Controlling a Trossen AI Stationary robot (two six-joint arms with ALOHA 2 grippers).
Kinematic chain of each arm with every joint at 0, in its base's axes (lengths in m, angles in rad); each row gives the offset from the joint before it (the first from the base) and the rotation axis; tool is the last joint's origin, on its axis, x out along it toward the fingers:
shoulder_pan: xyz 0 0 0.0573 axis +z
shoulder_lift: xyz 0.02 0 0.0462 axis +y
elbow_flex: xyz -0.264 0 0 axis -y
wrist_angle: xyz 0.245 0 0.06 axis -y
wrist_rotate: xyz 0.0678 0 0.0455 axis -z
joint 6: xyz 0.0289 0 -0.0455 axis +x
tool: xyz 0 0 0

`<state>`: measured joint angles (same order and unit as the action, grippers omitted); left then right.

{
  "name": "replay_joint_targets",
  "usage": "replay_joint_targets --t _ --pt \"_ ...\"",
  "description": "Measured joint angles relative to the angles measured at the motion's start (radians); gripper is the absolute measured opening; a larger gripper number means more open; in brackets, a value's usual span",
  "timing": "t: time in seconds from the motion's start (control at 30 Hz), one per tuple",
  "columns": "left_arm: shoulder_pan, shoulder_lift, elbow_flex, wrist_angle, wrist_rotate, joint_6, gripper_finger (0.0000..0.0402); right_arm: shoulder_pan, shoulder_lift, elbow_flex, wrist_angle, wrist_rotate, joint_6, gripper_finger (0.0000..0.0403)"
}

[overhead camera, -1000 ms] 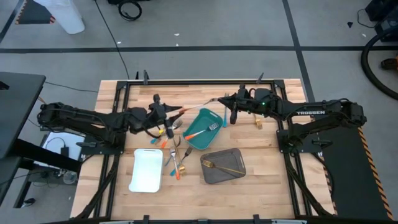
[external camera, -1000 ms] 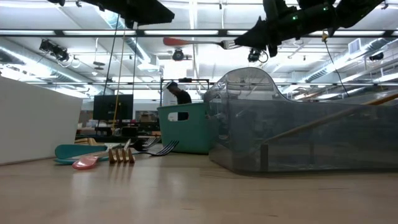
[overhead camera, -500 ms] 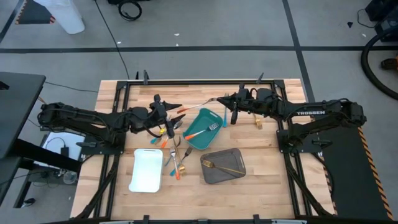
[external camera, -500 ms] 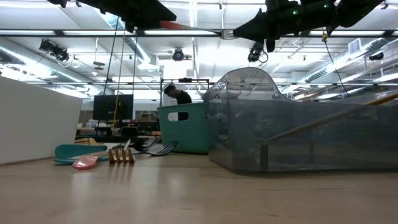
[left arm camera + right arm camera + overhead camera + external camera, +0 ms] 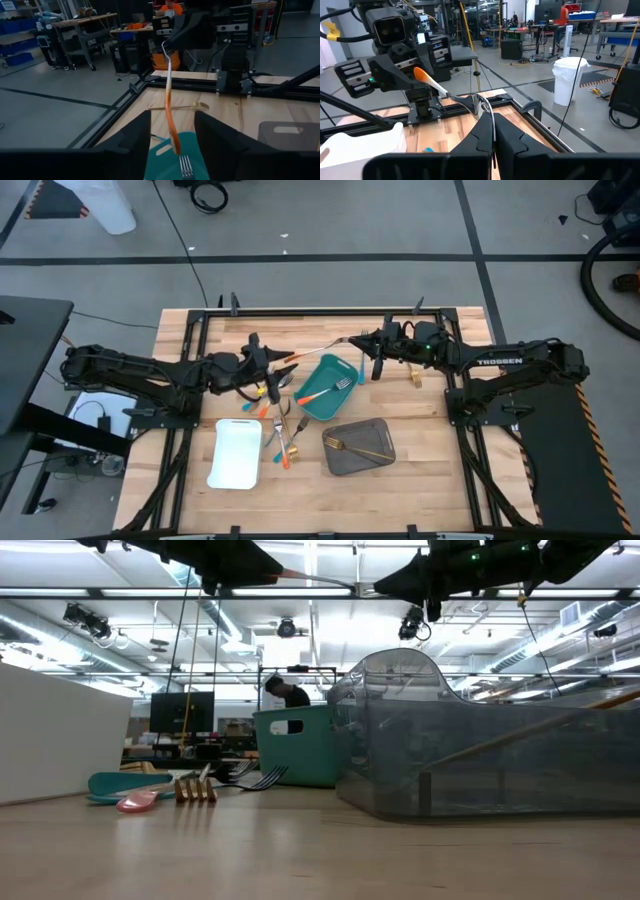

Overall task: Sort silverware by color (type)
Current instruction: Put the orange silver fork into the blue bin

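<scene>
From above, the right gripper (image 5: 350, 341) was clamped on the silver head of an orange-handled fork (image 5: 318, 351) held in the air just beyond the far corner of the rectangular teal plastic tray (image 5: 326, 387), while the left gripper (image 5: 281, 367) stood with its fingers spread around the fork's orange handle end, just left of that tray. Past the left wrist's own dark fingers (image 5: 131, 142), parted and not touching it, the slim handle (image 5: 170, 112) hung above the tray (image 5: 165, 162); from the right wrist, the closed fingers (image 5: 485, 135) pinched the fork's head (image 5: 479, 103).
</scene>
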<state>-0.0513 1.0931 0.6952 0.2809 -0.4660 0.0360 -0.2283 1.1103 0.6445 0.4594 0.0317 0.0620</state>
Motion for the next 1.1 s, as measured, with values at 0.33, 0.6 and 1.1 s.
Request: replay_joint_targets --t 0.33,0.6,1.1 --pt "0.000 0.000 0.000 0.026 -0.002 -0.015 0.0084 0.000 0.000 0.000 -0.003 0.000 0.000 0.0010" --pt "0.027 0.001 0.000 0.013 -0.005 -0.078 0.0014 0.000 0.000 0.000 -0.003 0.003 -0.003 0.0010" --pt "0.034 0.001 0.000 0.009 -0.015 -0.095 0.0014 0.000 0.000 0.000 -0.037 0.004 0.017 0.0115"
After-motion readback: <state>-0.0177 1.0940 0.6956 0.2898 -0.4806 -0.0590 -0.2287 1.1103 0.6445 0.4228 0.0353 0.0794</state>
